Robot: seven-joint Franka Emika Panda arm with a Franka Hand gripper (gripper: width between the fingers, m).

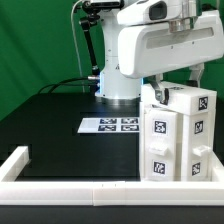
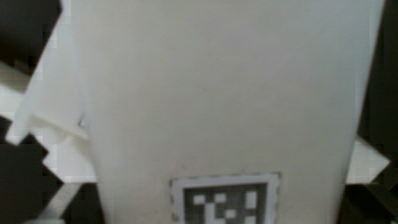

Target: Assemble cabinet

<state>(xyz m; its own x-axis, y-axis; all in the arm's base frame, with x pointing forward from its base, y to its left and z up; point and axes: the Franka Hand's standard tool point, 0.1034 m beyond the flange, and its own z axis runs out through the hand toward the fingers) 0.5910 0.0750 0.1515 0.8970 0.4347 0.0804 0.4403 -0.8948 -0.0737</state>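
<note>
The white cabinet (image 1: pixel 178 135) stands upright at the exterior view's right, close behind the front rail. It shows several black-and-white tags on its front faces. My gripper (image 1: pixel 174 88) comes down onto its top, with one dark finger (image 1: pixel 157 92) on each side of the upper part, closed against it. In the wrist view a white cabinet panel (image 2: pixel 214 100) fills almost the whole picture, with one tag (image 2: pixel 226 202) low on it. My fingertips are hidden there.
The marker board (image 1: pixel 110 124) lies flat on the black table, to the exterior view's left of the cabinet. A long white border rail (image 1: pixel 70 188) runs along the front edge and turns up at the left. The arm's white base (image 1: pixel 118 85) stands behind.
</note>
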